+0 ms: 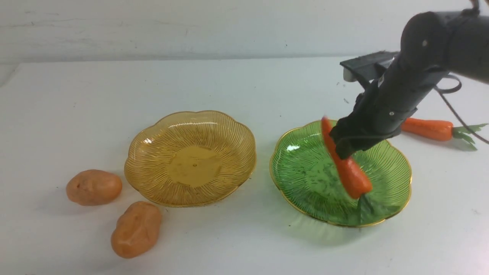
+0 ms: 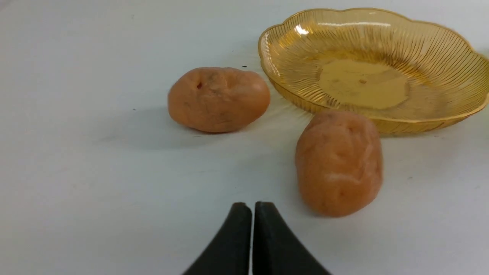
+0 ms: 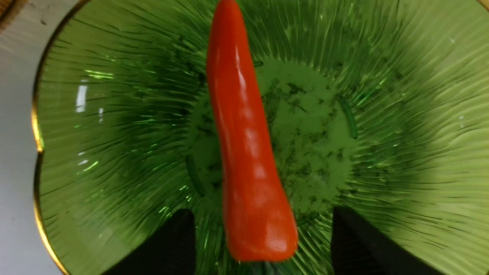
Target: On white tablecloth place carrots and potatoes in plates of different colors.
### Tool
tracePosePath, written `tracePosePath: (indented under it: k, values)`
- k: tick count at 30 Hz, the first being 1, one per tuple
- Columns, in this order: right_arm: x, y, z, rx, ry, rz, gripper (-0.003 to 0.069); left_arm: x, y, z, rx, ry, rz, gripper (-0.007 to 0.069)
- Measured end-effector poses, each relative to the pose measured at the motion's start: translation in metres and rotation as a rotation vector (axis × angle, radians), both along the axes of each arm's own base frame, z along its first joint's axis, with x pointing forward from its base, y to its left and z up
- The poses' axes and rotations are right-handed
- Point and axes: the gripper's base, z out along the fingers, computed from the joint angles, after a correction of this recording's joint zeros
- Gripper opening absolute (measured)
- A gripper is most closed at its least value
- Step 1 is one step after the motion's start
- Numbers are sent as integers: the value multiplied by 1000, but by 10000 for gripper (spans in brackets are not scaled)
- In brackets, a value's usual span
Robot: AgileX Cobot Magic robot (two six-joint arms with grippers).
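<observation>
Over the green plate (image 1: 305, 168) my right gripper (image 1: 344, 147) stands open. A carrot (image 1: 345, 164) leans steeply between its fingers, leafy end down in the plate, tip blurred. In the right wrist view that carrot (image 3: 244, 152) lies between the two spread fingers (image 3: 168, 244) with a gap on each side, above the green plate (image 3: 114, 133). A second carrot (image 1: 426, 128) lies on the white tablecloth (image 1: 244, 84) behind the right arm. Two potatoes (image 1: 94, 187) (image 1: 136, 229) rest left of the empty amber plate (image 1: 191, 156). My left gripper (image 2: 252, 204) is shut, empty, near the closer potato (image 2: 339, 162).
The other potato (image 2: 218, 100) lies beside the amber plate's rim (image 2: 267, 65). The right arm's black body (image 1: 405, 84) and its cable (image 1: 454, 110) hang over the cloth at the far right, above the second carrot.
</observation>
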Motion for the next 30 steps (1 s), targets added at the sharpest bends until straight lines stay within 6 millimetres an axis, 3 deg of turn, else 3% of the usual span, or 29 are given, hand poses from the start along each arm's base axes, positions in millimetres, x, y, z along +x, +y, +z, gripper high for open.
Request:
tracePosePath:
  k: [5, 9, 12, 14, 16, 17, 18, 20, 23, 26, 28, 30]
  values:
    - [5, -3, 15, -34, -11, -46, 596, 0, -6, 4, -316, -6, 19, 0]
    - [11, -8, 38, -91, -56, -45, 617, 0, -10, 7, -484, -6, 19, 0]
    - [21, -24, 58, -176, -140, -60, 510, 0, -11, 8, -533, -4, 18, 0]
    - [31, -46, 64, -207, -168, -110, 345, 0, -11, 8, -546, -3, 17, 0]
    - [43, -73, 59, -224, -168, -173, 162, 0, -12, 8, -558, -2, 17, 0]
    - [43, -73, 57, -225, -165, -172, 146, 0, -12, 8, -559, -2, 17, 0]
    - [57, -101, 40, -229, -157, -231, 42, 0, -12, 8, -563, -2, 16, 0]
    - [66, -120, 26, -234, -147, -268, 19, 0, -12, 8, -568, -2, 16, 0]
    - [82, -145, -4, -241, -123, -313, 58, 0, -12, 8, -585, -1, 15, 0]
    - [93, -154, -20, -245, -134, -307, 178, 0, -12, 8, -589, 0, 15, 0]
    - [101, -154, -30, -249, -149, -276, 293, 0, -13, 8, -591, 0, 15, 0]
    - [109, -151, -43, -235, -171, -220, 468, 0, -13, 8, -585, 1, 13, 0]
